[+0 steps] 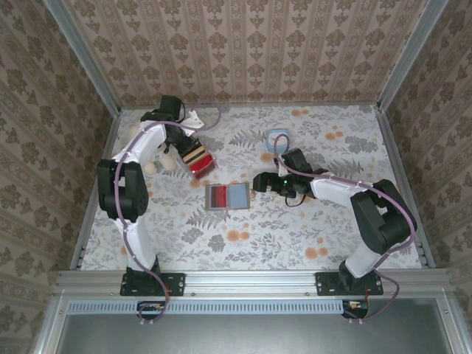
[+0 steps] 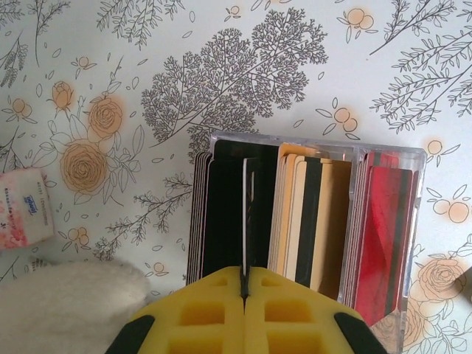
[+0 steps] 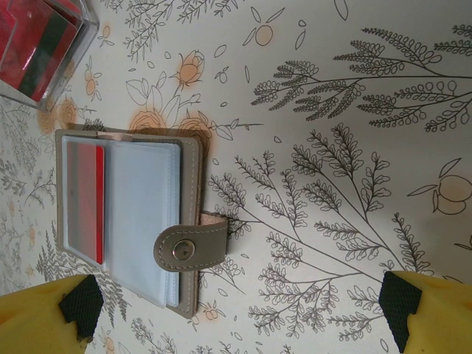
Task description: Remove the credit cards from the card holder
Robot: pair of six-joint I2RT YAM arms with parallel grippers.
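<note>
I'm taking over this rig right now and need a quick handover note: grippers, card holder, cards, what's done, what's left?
Left gripper: jaws shut, apparently pinching a thin card edge-on over the clear box of stacked cards.
Right gripper: jaws open, empty, beside the card holder.
It lies open on the table, a red card in its pocket.
Done: seemingly one card out.
Left: drop the pinched card, pull the red one out.

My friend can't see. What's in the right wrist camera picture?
An open grey-brown card holder lies on the flowery table, a red card in one clear pocket and its snap tab unfastened. The right gripper is wide open, with yellow fingertips at the bottom corners. A clear box of cards peeks in top left.
</note>
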